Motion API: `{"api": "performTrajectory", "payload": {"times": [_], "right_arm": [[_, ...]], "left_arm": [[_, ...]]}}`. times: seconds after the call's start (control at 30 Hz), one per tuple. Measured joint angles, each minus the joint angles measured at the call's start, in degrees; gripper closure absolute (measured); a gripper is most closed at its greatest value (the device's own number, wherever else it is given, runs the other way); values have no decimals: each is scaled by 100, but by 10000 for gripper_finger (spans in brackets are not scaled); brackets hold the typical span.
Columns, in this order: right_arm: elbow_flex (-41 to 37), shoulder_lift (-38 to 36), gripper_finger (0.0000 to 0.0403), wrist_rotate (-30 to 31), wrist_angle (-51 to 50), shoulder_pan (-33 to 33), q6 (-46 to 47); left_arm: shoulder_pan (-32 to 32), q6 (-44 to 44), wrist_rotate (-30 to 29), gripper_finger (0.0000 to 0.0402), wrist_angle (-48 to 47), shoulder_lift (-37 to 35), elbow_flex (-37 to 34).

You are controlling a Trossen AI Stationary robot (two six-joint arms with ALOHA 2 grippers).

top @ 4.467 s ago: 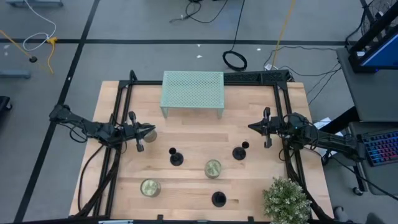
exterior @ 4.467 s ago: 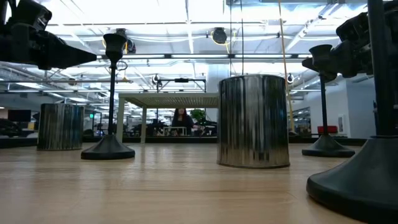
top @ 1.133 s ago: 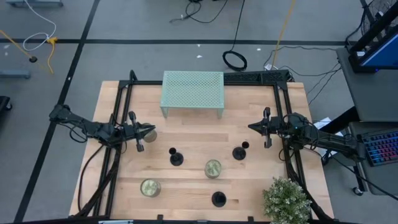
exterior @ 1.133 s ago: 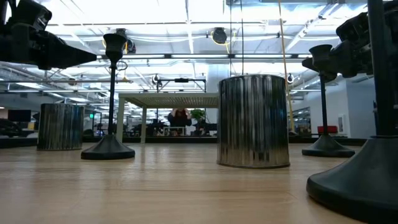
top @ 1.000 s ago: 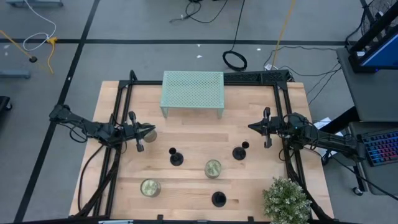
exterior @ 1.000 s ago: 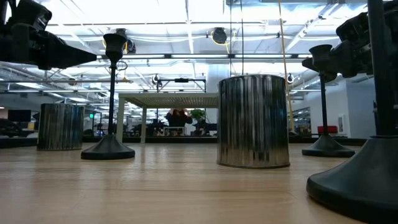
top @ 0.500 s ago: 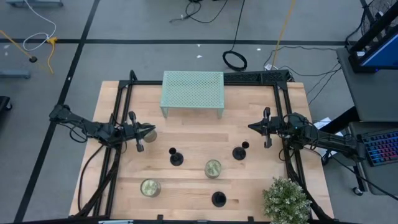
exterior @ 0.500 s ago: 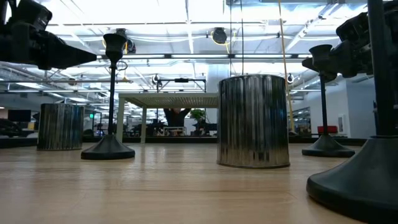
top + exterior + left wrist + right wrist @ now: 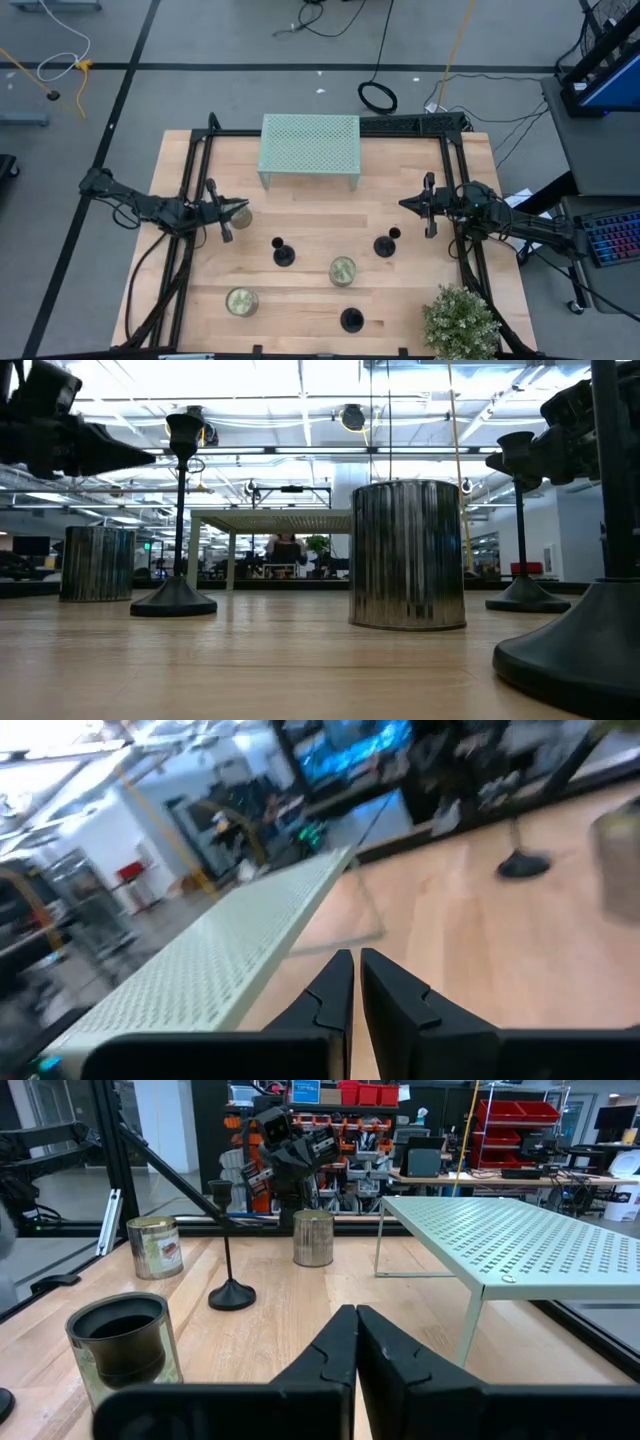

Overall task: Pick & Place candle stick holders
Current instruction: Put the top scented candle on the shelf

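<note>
Three black candle stick holders stand upright on their disc bases on the wooden table: one left of centre, one right of centre, one near the front edge. My left gripper hovers shut and empty at the table's left, left of the left-of-centre holder; its shut fingers show in the left wrist view. My right gripper hovers shut and empty at the table's right, a little beyond the right-of-centre holder; it also shows in the right wrist view. Neither touches anything.
A pale green perforated rack stands at the far middle. Greenish-gold tins sit at centre, front left and by my left gripper. A potted plant fills the front right corner. A black frame edges the table.
My left arm has stirred slightly; its outline in the low view is smeared and a little shifted. The holders and tins stand where they were.
</note>
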Motion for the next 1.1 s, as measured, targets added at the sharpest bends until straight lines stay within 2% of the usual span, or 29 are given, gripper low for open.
{"api": "performTrajectory", "payload": {"times": [0.3, 0.4, 0.5, 0.63, 0.73, 0.93, 1.1], "right_arm": [[0, -1, 403, -1, 0, 0, 0], [0, 0, 403, 0, 0, 0, 0], [0, -2, 403, 0, 0, 0, 0], [0, -1, 403, 0, 0, 0, 0], [0, -2, 403, 0, 0, 0, 0], [0, -1, 403, 0, 0, 0, 0], [0, -1, 403, -1, 0, 0, 0]], "left_arm": [[0, -1643, -118, 370, -1774, 1, 730], [0, -1984, 293, 370, -2277, 14, 1065], [0, -1824, 832, 364, -2459, 73, 1336], [0, -1729, 909, 328, -2463, 301, 1359], [-15, -1768, 1187, 288, -2486, 611, 1359], [-129, -1627, 1179, 211, -2358, 1167, 1359], [-168, -1927, 1177, 183, -2362, 1404, 1359]]}}
